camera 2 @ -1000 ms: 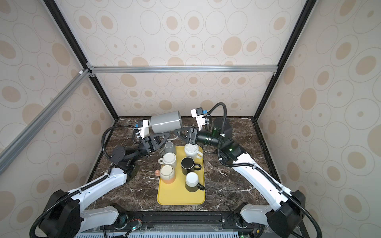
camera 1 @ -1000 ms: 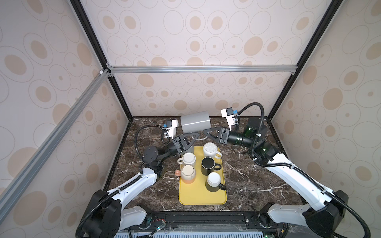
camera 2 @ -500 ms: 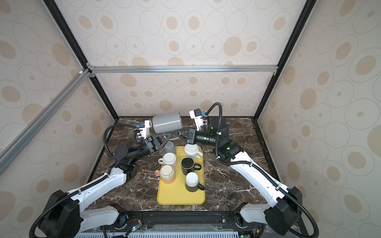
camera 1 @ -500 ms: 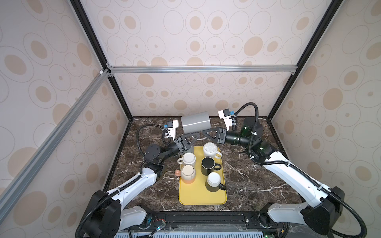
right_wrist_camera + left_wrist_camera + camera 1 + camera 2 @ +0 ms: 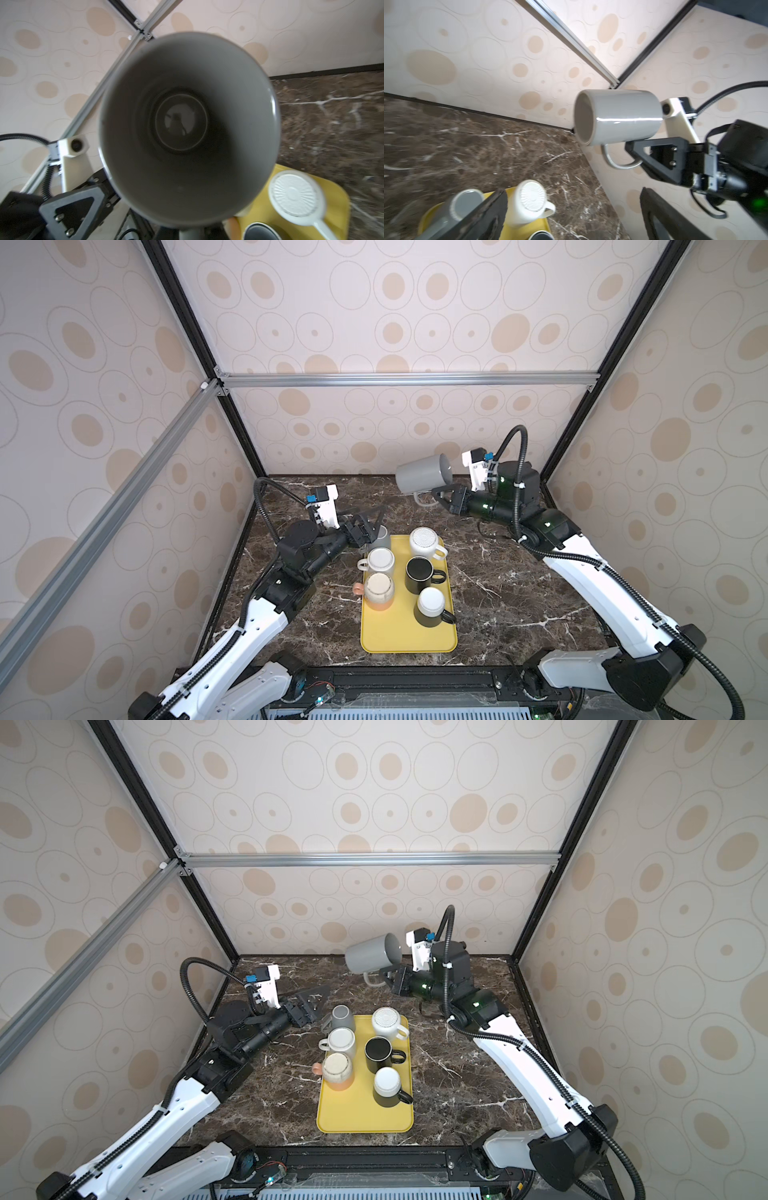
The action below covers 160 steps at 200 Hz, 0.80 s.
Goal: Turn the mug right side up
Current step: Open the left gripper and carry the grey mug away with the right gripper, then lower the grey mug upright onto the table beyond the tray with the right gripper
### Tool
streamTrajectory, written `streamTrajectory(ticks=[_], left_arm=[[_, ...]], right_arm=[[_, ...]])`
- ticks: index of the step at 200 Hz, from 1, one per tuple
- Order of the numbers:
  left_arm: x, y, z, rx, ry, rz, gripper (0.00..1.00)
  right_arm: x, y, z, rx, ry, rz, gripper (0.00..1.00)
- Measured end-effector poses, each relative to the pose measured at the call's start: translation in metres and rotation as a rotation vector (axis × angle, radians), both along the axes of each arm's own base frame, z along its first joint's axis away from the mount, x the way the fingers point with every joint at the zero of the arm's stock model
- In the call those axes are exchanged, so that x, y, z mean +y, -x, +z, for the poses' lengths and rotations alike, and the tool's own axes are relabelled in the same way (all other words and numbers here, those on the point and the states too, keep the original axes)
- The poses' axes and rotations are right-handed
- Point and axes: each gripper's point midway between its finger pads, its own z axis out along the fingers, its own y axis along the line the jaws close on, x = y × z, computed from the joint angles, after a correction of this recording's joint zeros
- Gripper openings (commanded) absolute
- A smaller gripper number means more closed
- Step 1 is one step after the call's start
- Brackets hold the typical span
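Above the far marble tabletop (image 5: 519, 593), close to the back wall (image 5: 374, 439), the grey mug (image 5: 419, 480) hangs in the air, well clear of the yellow tray (image 5: 407, 639). Its long axis lies nearly level, with the base to the left, the mouth to the right and the handle (image 5: 422, 501) underneath. The right gripper (image 5: 438, 494) is clamped on that handle. Bare marble lies open to the right of the tray. The left gripper (image 5: 365, 523), jaws spread wide and empty, is held high in the air, in line with the tray's far left corner, partly covering a small grey mug (image 5: 381, 537). From the right wrist, the grey mug's interior fills most of the view and the frame edge cuts off its handle.
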Motion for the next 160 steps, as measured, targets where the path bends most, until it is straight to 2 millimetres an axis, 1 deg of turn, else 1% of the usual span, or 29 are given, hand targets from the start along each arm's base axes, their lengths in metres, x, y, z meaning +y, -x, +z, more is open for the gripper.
streamTrajectory(ticks=[16,26,35,58,74,85,99,116,133,160], left_arm=[[0.015,0.000,-0.008,-0.007,-0.067,0.073,1.00],[0.020,0.000,-0.012,-0.010,-0.101,0.099,1.00],[0.023,-0.001,-0.016,-0.007,-0.127,0.111,1.00],[0.020,-0.004,-0.029,0.008,-0.191,0.100,1.00],[0.014,-0.004,-0.037,0.009,-0.223,0.067,1.00],[0.011,-0.003,-0.040,0.004,-0.234,0.045,1.00],[0.008,-0.002,-0.045,-0.002,-0.243,0.024,1.00],[0.007,-0.001,-0.052,0.002,-0.254,0.013,1.00],[0.005,-0.002,-0.055,0.004,-0.263,0.006,1.00],[0.002,-0.004,-0.059,0.009,-0.272,-0.007,1.00]], right_arm=[[-0.019,-0.021,-0.001,-0.021,0.088,-0.090,0.00],[-0.032,-0.035,-0.008,-0.022,0.156,-0.145,0.00],[-0.044,-0.048,-0.019,-0.010,0.225,-0.189,0.00],[-0.080,-0.081,-0.056,0.053,0.413,-0.288,0.00],[-0.107,-0.099,-0.084,0.119,0.509,-0.330,0.00],[-0.128,-0.109,-0.102,0.170,0.561,-0.356,0.00],[-0.155,-0.120,-0.120,0.222,0.619,-0.392,0.00],[-0.184,-0.129,-0.137,0.265,0.681,-0.429,0.00],[-0.201,-0.134,-0.146,0.296,0.723,-0.435,0.00],[-0.204,-0.142,-0.153,0.297,0.765,-0.414,0.00]])
